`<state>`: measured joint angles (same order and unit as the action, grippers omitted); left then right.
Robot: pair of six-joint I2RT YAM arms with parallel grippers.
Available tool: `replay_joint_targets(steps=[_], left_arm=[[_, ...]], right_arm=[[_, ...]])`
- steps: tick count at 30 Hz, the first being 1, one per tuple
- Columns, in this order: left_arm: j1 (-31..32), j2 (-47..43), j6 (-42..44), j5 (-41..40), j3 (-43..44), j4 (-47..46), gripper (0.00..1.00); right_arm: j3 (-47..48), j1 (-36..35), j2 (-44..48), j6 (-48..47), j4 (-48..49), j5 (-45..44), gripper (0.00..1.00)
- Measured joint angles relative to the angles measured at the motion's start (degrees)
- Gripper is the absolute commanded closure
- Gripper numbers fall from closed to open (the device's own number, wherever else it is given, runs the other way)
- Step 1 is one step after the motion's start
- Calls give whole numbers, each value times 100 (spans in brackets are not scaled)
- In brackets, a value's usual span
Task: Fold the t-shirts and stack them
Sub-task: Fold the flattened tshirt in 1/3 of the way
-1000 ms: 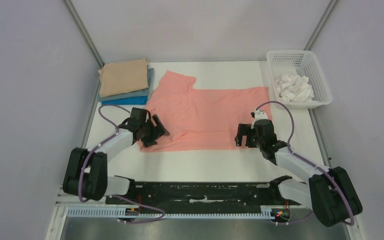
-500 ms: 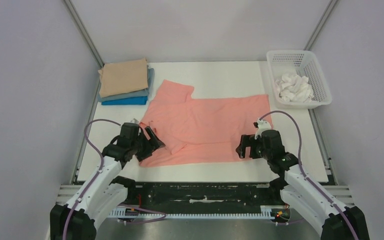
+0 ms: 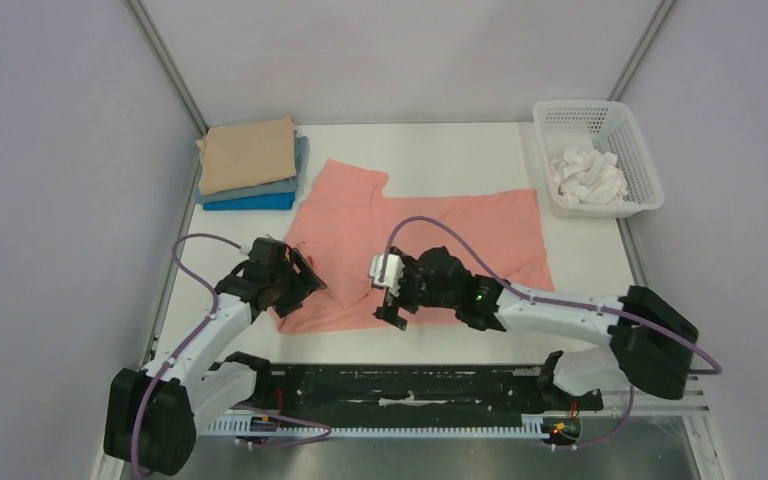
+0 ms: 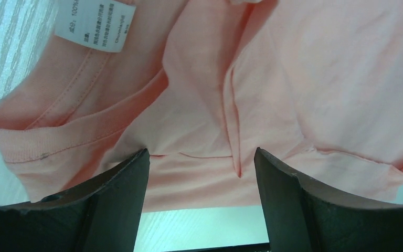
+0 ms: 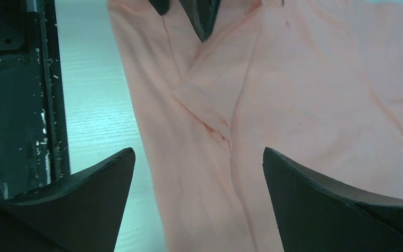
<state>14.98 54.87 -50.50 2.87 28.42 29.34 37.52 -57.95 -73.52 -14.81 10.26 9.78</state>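
Note:
The salmon-pink t-shirt (image 3: 440,235) lies spread on the white table, with a sleeve folded in near its left end. My left gripper (image 3: 300,288) is open at the shirt's near-left corner; in the left wrist view (image 4: 202,173) its jaws stand apart over the collar (image 4: 78,131) and hem, next to a white label (image 4: 92,23). My right gripper (image 3: 388,297) is open and raised above the shirt's near edge (image 5: 199,173). Neither gripper holds cloth. The folded tan t-shirt (image 3: 248,152) tops the grey-blue (image 3: 260,190) and bright blue (image 3: 250,203) ones at the back left.
A white mesh basket (image 3: 550,110) with crumpled white cloths (image 3: 588,175) stands at the back right. The black base rail (image 3: 410,380) runs along the near edge and shows in the right wrist view (image 5: 10,94). Grey walls close both sides.
My right arm has swung left from the shirt's near-right corner to its near edge, close to the left gripper. The left gripper shifted slightly and the shirt's right part lies flatter.

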Motion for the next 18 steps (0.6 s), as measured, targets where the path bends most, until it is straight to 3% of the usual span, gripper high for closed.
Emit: replay_joint_targets(steps=[8,11,18], left_arm=[[0,157,-297,-243,-323,-72,24],[0,-188,-426,-431,-437,-31,24],[0,-446,-479,-699,-496,98,23]], right_arm=[[1362,-195,-2131,-1543,219,951,26],[1703,-299,-2680,-1746,269,1097,41],[2079,-350,-3355,-1871,299,1137,44]])
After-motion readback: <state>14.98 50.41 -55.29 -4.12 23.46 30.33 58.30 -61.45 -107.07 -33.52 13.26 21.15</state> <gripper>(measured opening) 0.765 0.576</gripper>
